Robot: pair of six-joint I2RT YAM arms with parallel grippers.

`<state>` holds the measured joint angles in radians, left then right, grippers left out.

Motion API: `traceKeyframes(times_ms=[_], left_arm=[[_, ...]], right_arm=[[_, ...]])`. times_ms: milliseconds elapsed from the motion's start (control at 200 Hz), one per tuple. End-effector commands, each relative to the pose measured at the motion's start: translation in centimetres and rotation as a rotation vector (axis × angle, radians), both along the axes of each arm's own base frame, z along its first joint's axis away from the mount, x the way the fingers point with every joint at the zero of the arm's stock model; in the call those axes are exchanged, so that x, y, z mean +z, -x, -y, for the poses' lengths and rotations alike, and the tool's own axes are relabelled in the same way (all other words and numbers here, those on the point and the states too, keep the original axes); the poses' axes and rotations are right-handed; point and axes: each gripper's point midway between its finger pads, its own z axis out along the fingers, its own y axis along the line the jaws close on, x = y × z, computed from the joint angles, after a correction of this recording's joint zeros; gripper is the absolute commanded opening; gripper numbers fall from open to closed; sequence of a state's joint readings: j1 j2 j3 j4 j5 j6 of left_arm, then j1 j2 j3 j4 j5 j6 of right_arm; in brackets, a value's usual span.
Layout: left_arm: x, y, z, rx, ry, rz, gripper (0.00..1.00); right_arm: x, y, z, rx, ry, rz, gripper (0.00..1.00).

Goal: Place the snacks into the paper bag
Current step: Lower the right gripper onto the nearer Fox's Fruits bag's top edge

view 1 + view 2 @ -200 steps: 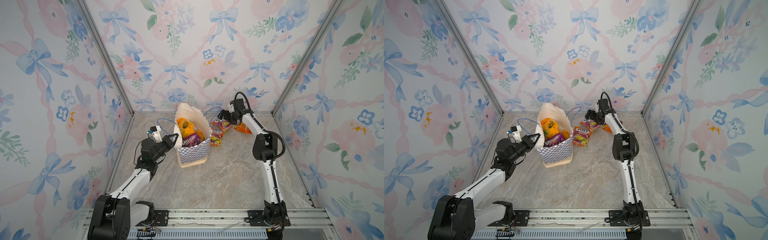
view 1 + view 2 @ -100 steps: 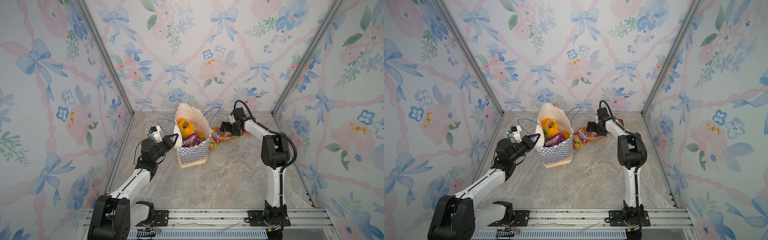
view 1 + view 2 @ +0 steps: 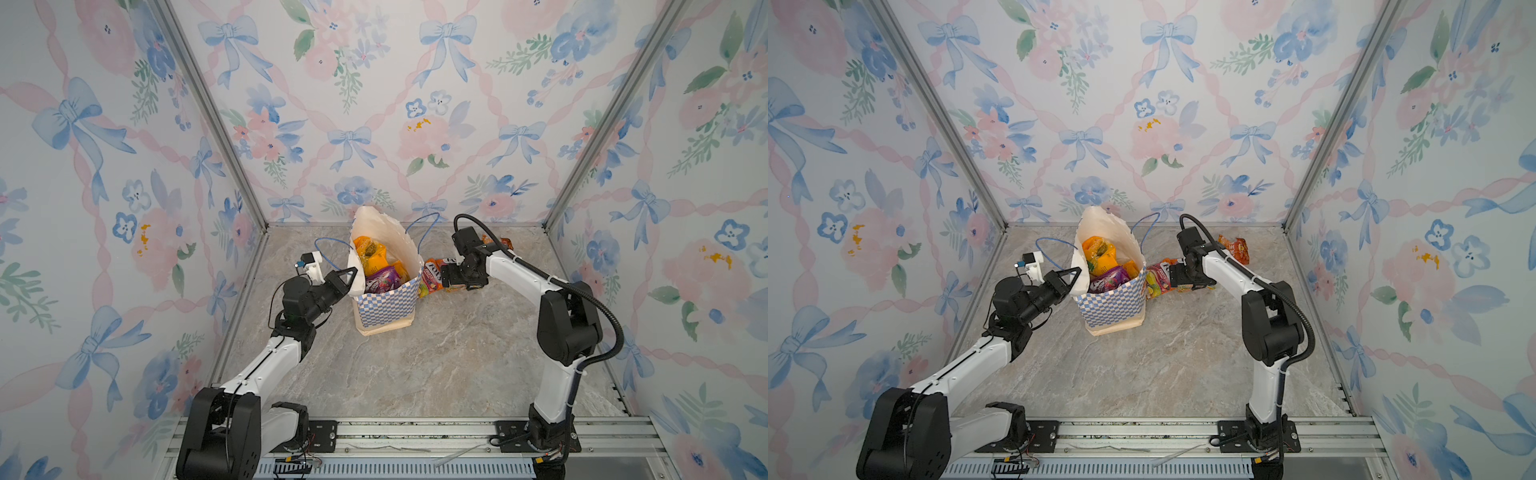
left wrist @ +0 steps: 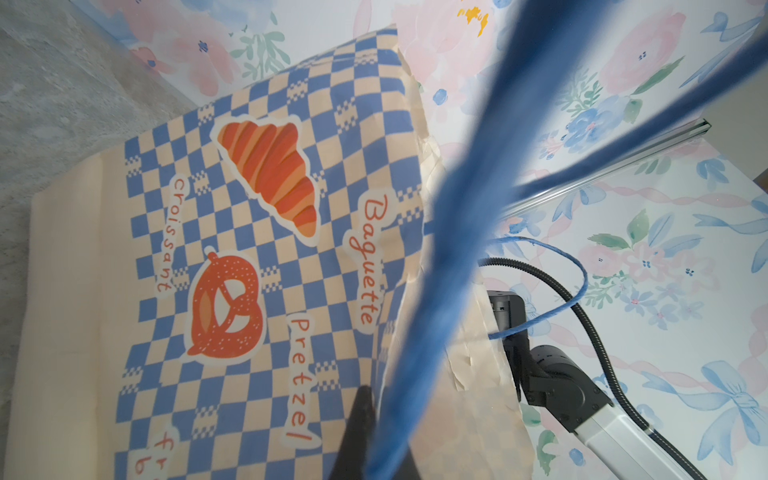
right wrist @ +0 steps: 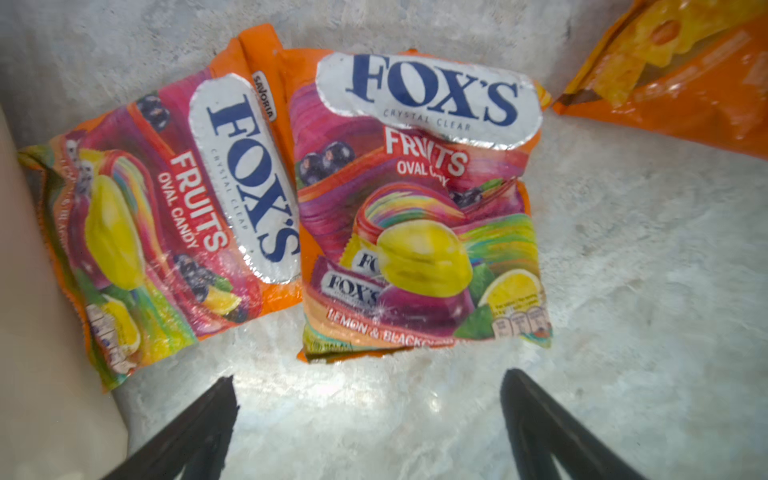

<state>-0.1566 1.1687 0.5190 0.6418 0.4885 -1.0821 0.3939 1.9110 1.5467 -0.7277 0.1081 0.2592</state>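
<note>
Clock directions are read in the top views, with 12 toward the back wall. The bag (image 3: 386, 303) is stood upright on the floor (image 3: 415, 357) near the back, mouth open, in both top views (image 3: 1113, 309).

At its 9 o'clock the left gripper (image 3: 352, 272) is seen closed, its tips pinched on the bag's left rim, which is bent outward there. In the left wrist view the checkered wall (image 4: 166, 353) is shown close up, printed with a croissant and a pretzel, and a blurred blue cord handle (image 4: 449, 208) crosses in front of it.

Inside the bag an orange pack (image 3: 370, 253) is propped toward 12, and a purple pack (image 3: 382, 282) is lodged in front of it.

At the bag's 3 o'clock two FOX'S packets (image 5: 166, 216) (image 5: 419, 208) are laid flat on the floor side by side, edges overlapping. The one nearer the bag (image 3: 432, 274) has its edge against the bag's wall.

The right gripper (image 5: 370, 415) is held over them, tilted down, jaws spread wide and empty, with its fingertips (image 5: 216, 399) above bare floor just short of the farther packet. In a top view that packet is largely hidden under the gripper (image 3: 1177, 276).

A chip pack (image 3: 498, 243) is left apart at about 2 o'clock of the bag, near the back wall.
</note>
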Motion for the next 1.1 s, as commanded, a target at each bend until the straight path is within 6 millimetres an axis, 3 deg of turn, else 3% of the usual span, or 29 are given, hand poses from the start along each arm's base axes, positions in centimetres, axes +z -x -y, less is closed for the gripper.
traceKeyframes(times_ms=[0, 205, 335, 650, 1095], left_arm=[[-0.1, 0.1, 0.6, -0.044, -0.004, -0.005, 0.0], [-0.1, 0.0, 0.7, -0.049, -0.003, -0.006, 0.0], [0.0, 0.0, 0.7, -0.049, -0.002, -0.004, 0.0], [-0.1, -0.2, 0.8, -0.055, -0.003, -0.009, 0.0], [-0.6, -0.2, 0.8, -0.052, -0.005, -0.021, 0.0]], right_arm=[[2.5, 0.8, 1.7, 0.001, 0.066, 0.035, 0.96], [4.3, -0.7, 1.2, -0.019, 0.067, 0.033, 0.97], [4.3, -2.0, 0.0, -0.023, 0.092, 0.03, 0.97], [0.1, -5.0, 0.7, -0.098, 0.121, -0.031, 0.97], [-3.9, -5.2, 1.7, -0.102, 0.095, -0.12, 0.96]])
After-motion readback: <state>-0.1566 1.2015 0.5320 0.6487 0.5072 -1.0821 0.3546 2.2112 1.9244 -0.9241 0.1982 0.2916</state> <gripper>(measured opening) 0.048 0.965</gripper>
